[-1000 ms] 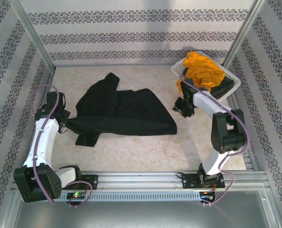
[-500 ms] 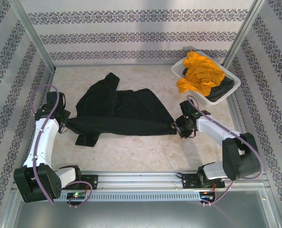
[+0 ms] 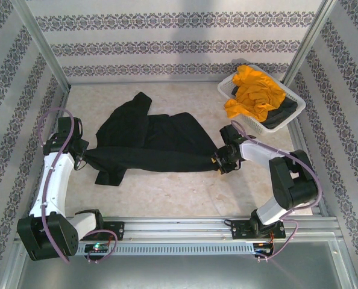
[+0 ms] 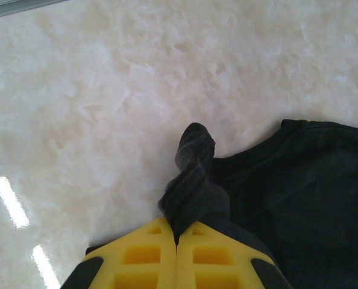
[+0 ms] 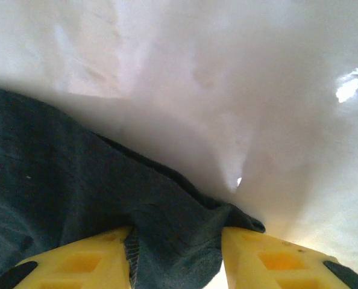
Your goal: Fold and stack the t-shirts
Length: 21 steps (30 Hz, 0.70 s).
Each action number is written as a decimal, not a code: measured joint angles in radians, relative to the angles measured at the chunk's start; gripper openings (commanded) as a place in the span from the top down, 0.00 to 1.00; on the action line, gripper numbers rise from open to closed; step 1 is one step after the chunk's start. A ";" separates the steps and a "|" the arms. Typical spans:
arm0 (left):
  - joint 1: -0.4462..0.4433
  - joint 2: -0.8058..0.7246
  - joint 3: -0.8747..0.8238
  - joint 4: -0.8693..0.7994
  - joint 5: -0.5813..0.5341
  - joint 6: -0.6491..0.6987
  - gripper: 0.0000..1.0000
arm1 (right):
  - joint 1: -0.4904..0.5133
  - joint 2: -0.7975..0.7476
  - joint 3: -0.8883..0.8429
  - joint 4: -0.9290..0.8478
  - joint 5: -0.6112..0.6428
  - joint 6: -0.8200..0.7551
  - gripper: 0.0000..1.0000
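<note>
A black t-shirt point(image 3: 155, 141) lies crumpled and spread across the table's middle. My left gripper point(image 3: 82, 158) is shut on its left corner; in the left wrist view the yellow fingertips point(image 4: 177, 235) pinch a twisted bunch of the black cloth point(image 4: 194, 180). My right gripper point(image 3: 218, 162) sits at the shirt's right corner. In the right wrist view its jaws point(image 5: 176, 253) stand apart and open, with a fold of the dark cloth point(image 5: 58, 174) lying between them. A mustard-orange t-shirt point(image 3: 254, 90) and another dark one point(image 3: 281, 111) are heaped in the basket.
The white lattice basket point(image 3: 227, 84) stands at the back right corner against the patterned wall. A metal rail runs along the near edge. Bare pale table point(image 3: 167, 192) stretches in front of the black shirt.
My right arm swung from beside the basket to the black shirt's right corner, and its jaws now straddle the cloth. The left gripper kept its hold and place.
</note>
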 measured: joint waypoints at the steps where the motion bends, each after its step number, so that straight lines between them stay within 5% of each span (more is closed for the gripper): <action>1: 0.000 0.000 0.000 0.000 0.000 0.000 1.00 | 0.000 0.013 0.014 -0.003 -0.002 0.000 0.59; 3: 0.000 -0.001 0.000 0.000 0.000 0.000 1.00 | 0.001 0.046 0.048 -0.021 -0.004 -0.004 0.63; 6: 0.000 -0.002 -0.003 0.001 0.005 0.000 1.00 | 0.003 0.092 0.088 -0.033 -0.011 -0.020 0.98; 14: 0.000 -0.002 -0.004 0.074 0.080 0.012 1.00 | -0.005 0.082 0.150 -0.043 0.060 -0.110 1.00; 21: 0.000 0.086 0.144 0.169 0.200 0.018 1.00 | -0.107 0.082 0.631 -0.021 0.096 -0.351 1.00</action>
